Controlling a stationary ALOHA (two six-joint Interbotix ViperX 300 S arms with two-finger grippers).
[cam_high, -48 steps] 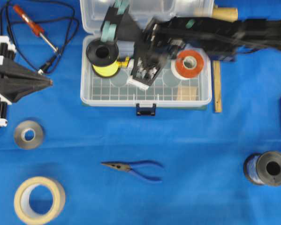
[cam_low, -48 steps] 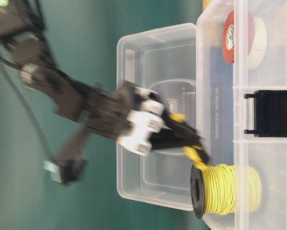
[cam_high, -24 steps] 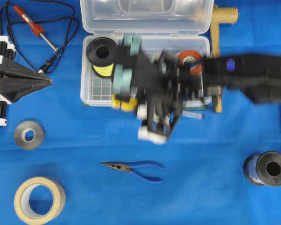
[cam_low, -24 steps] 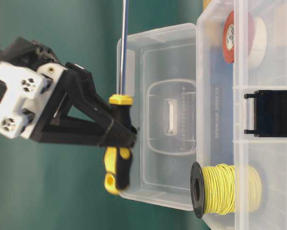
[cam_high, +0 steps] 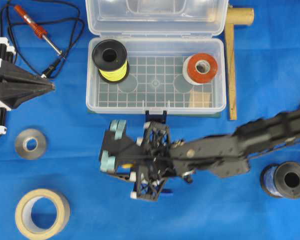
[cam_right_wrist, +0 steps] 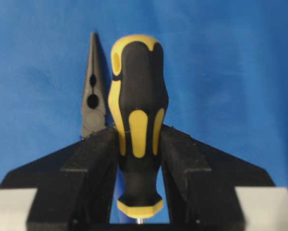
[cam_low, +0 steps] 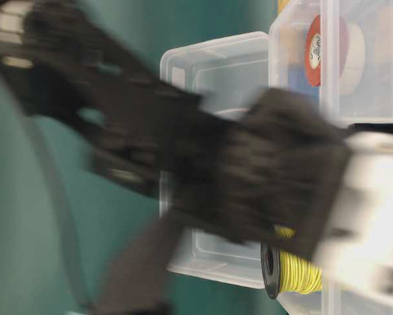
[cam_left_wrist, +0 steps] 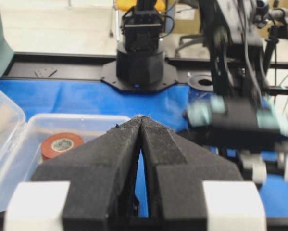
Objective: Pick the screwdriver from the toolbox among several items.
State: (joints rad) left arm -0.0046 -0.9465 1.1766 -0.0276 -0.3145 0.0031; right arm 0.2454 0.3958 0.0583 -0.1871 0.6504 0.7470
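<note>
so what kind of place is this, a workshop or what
Probably a robotics lab bench: a blue cloth laid with tools, a clear toolbox, and a desk chair and cabling behind the arm bases.

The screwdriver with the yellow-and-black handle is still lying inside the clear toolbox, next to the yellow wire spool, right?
Not quite. The screwdriver is no longer in the toolbox: the right wrist view shows the right hand shut on its handle above the blue cloth, beside the pliers. The overhead view shows that hand in front of the toolbox, which holds the yellow wire spool.
</note>
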